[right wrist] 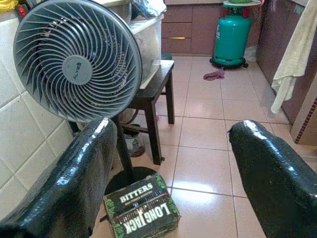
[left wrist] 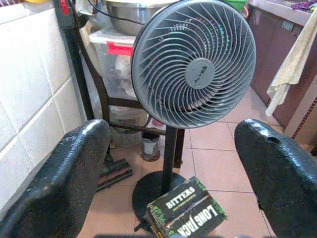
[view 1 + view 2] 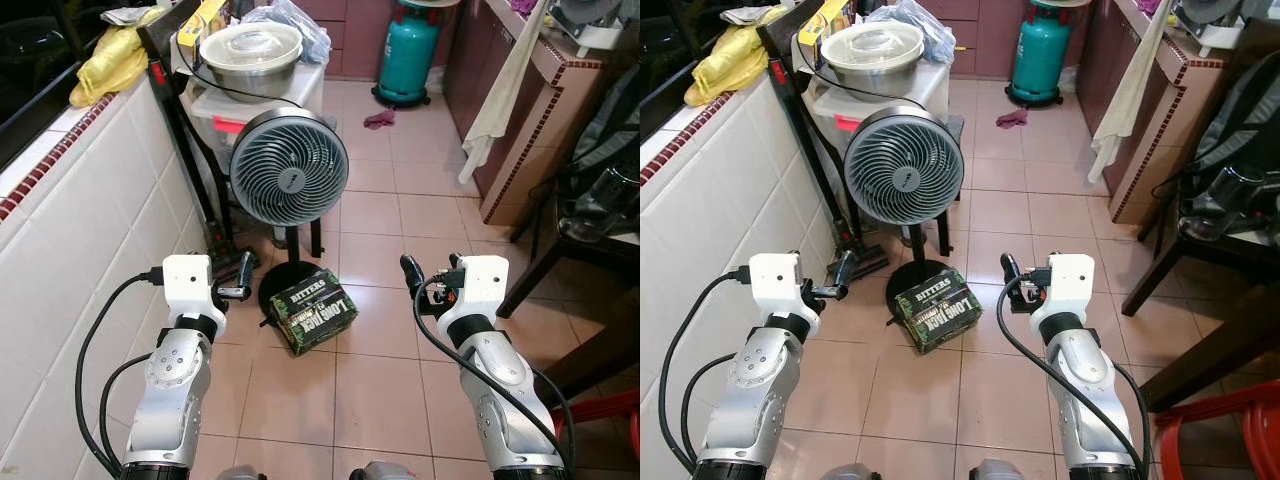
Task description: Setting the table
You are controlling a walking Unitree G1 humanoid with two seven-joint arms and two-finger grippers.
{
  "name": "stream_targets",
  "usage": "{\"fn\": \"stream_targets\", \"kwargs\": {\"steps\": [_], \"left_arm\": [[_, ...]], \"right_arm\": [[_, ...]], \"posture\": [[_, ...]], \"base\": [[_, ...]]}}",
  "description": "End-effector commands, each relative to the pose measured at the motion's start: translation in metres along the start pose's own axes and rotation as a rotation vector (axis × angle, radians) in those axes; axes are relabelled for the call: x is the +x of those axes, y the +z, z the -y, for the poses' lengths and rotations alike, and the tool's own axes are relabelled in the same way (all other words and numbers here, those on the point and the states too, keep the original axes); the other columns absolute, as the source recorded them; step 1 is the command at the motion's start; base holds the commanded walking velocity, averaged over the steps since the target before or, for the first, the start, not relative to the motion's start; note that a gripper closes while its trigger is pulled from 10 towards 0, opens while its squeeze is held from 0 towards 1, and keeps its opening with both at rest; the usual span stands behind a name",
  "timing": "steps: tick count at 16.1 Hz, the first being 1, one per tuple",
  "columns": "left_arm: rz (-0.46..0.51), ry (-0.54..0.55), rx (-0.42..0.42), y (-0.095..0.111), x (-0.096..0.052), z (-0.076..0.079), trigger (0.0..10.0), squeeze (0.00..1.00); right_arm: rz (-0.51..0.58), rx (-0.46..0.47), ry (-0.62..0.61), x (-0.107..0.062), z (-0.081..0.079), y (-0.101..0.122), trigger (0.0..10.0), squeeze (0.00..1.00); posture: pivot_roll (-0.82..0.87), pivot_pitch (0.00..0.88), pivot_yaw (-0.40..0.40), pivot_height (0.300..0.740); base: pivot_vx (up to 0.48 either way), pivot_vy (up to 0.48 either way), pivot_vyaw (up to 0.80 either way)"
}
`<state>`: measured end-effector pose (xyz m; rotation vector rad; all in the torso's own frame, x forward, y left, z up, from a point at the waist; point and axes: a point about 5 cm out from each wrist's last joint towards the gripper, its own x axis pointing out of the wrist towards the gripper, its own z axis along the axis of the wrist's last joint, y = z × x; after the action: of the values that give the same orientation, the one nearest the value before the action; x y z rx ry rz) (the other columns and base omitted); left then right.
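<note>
Looking down at the tiled floor (image 3: 380, 360), I see both arms raised with nothing held. My left gripper (image 2: 173, 163) and right gripper (image 1: 171, 168) have fingers spread wide. A green-and-black box (image 3: 313, 311) lies at the base of a standing fan (image 3: 289, 166), between both grippers.

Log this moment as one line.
left tool: open, empty | right tool: open, empty | ahead: grey pedestal fan, dark green printed box on tiled floor

Glossy tiled floor (image 3: 400, 200), matt grey plastic fan (image 3: 288, 166), shiny metal bowl (image 3: 250, 62)
</note>
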<state>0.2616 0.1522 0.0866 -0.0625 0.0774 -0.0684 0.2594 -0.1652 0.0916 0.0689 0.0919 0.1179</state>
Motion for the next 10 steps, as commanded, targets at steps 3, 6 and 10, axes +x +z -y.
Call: {"fn": "stream_targets", "kwargs": {"steps": [3,6,10], "left_arm": [[-0.008,0.027,-0.005,-0.0007,0.0029,-0.0021,10.0,0.0],[-0.008,0.03,0.002,-0.0008,0.0037,-0.0025,10.0,0.0],[-0.005,0.032,0.005,-0.0009,0.0048,-0.0026,10.0,0.0]], "right_arm": [[0.0,0.002,0.011,0.0011,-0.0006,0.0014,10.0,0.0],[0.001,0.002,0.014,0.0022,-0.0008,0.0019,10.0,0.0],[0.002,0.001,0.017,0.0032,-0.0014,0.0019,10.0,0.0]], "posture": [[-0.05,0.017,0.022,0.74],[-0.04,0.014,0.02,0.74],[-0.05,0.011,0.021,0.74]], "base": [[0.0,0.0,0.0],[0.0,0.275,0.0],[0.0,0.273,0.0]]}}
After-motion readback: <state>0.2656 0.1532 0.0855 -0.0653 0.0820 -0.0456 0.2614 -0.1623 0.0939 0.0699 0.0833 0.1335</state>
